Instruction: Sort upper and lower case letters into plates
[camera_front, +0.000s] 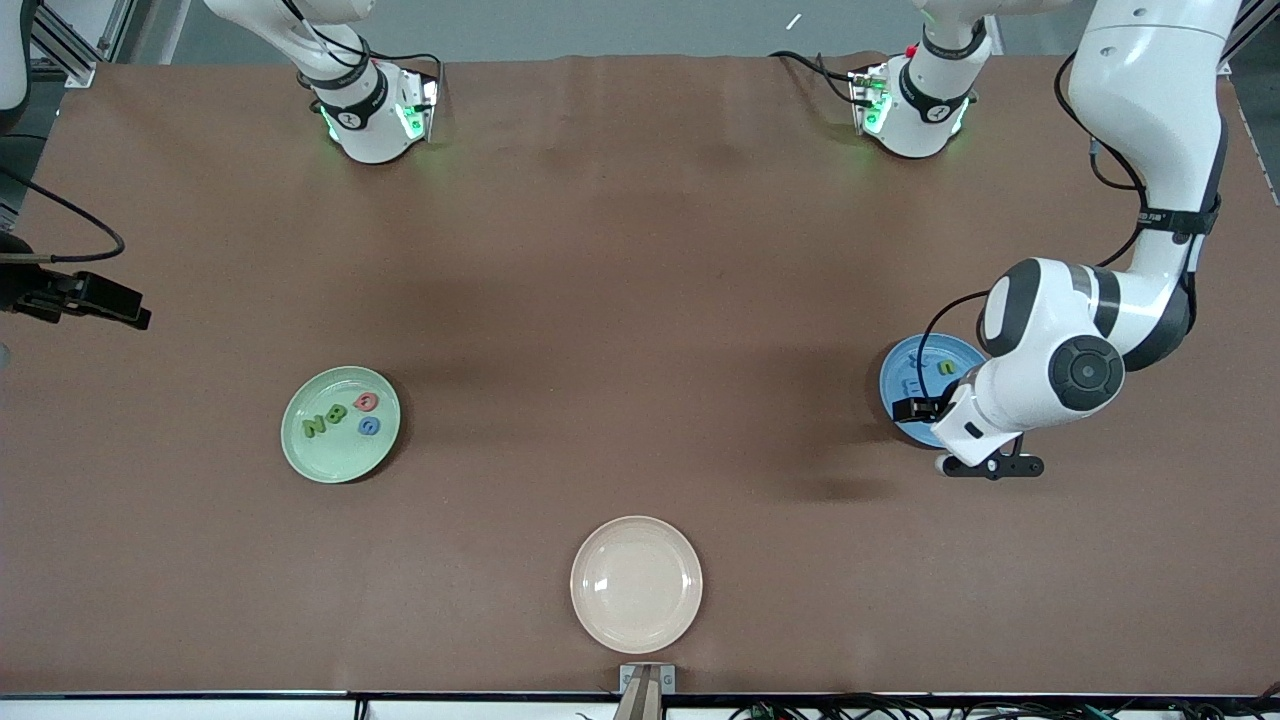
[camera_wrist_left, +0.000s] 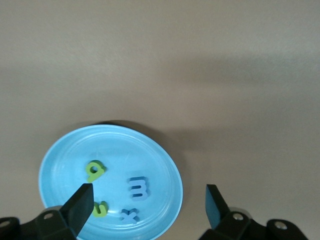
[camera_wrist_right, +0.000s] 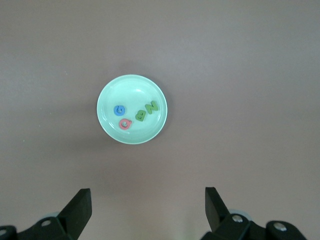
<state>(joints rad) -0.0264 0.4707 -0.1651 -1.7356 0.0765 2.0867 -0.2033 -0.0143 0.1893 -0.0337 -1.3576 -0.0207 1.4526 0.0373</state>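
The pale mint plate (camera_front: 300, 452) lies toward the right arm's end of the table. It holds a green N (camera_front: 315, 426), a green B (camera_front: 337, 416), a pink-red Q (camera_front: 367, 402) and a blue G (camera_front: 369, 426). The sky blue plate (camera_wrist_left: 60, 150) lies toward the left arm's end, holding a green 9-like letter (camera_wrist_left: 95, 170), a blue m (camera_wrist_left: 138, 188), a green u (camera_wrist_left: 100, 209) and a blue x (camera_wrist_left: 130, 216). My left gripper (camera_wrist_left: 149, 190) hangs open and empty over this plate's rim. My right gripper (camera_wrist_right: 146, 192) is open and empty, high above the table, with the mint plate (camera_wrist_right: 107, 95) far below it.
A cream-white plate (camera_front: 636, 583) with nothing on it sits near the table's front edge, midway between the two coloured plates. The left arm (camera_front: 1060, 360) covers part of the sky blue plate (camera_front: 905, 365) in the front view. Brown tabletop surrounds all the plates.
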